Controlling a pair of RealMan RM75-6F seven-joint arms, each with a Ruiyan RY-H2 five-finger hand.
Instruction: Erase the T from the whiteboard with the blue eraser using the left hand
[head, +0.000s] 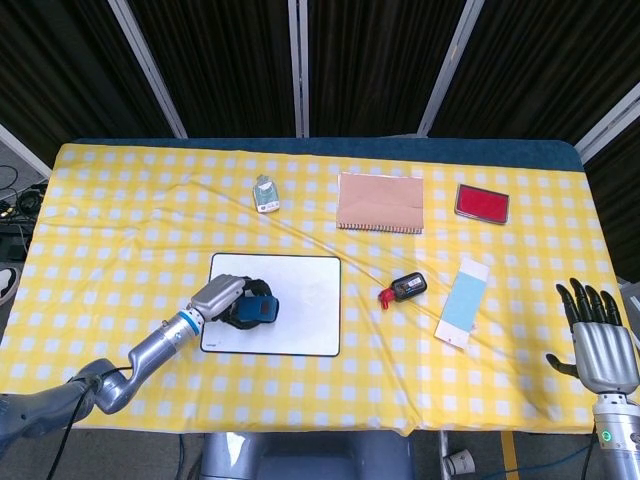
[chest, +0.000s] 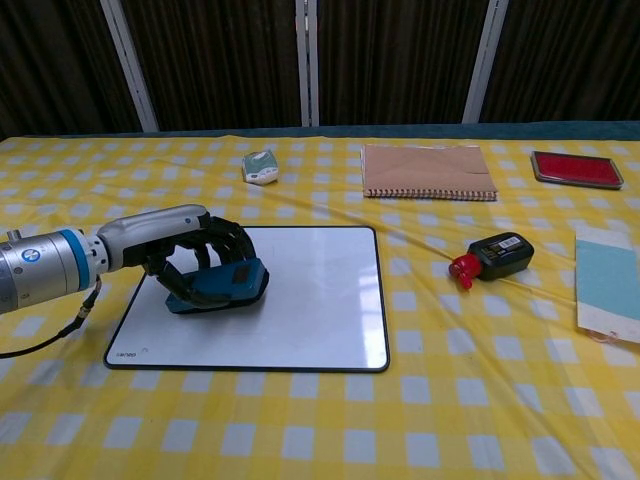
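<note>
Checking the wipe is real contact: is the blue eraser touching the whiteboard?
Touching. In the chest view the blue eraser, gripped by the left hand, sits flat on the whiteboard with no gap under its lower edge.

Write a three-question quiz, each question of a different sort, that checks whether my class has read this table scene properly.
1. True or false: the left hand holds the blue plastic eraser on the white rectangular whiteboard.
2. Which lies nearest the whiteboard's right edge? A) red flat case B) black bottle with red cap C) brown spiral notebook
3. Fill in: the right hand holds ____.

Key: 1 true; 2 B; 3 nothing.
</note>
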